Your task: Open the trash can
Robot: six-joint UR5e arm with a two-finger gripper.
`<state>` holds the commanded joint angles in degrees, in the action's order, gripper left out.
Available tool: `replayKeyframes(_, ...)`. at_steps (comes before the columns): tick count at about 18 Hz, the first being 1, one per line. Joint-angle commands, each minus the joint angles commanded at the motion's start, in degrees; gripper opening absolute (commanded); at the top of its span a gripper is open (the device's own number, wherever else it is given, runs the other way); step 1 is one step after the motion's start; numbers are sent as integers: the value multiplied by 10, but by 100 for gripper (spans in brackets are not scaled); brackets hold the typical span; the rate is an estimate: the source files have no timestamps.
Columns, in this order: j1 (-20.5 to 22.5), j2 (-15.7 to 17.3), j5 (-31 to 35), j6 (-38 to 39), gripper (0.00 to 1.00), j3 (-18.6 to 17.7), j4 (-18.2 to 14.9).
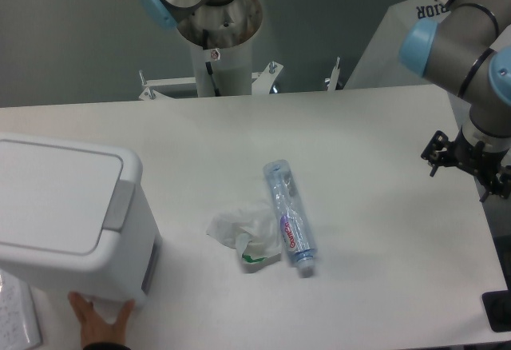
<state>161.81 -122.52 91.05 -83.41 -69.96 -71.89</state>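
At the near edge, around seven o'clock, a human hand (100,322) steadies the trash can (68,218), a big boxy white bin with rounded corners whose flat lid lies closed and whose grey push-button strip (120,204) faces the table's middle. To open it well, I judge the arm should cross from three o'clock, passing over the plastic bottle (290,218) and crumpled tissue (243,234), and press squarely down on that strip. Farther off at three o'clock hangs the gripper (467,162), its fingers spread wide open.
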Motion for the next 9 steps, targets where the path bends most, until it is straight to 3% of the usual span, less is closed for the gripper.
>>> replayKeyframes(4,2,3,-5,0,100,-3,-1)
replayKeyframes(7,0,6,-11,0,100,-26,3)
replayKeyframes(9,-1,24,-26,1,100,-26,5)
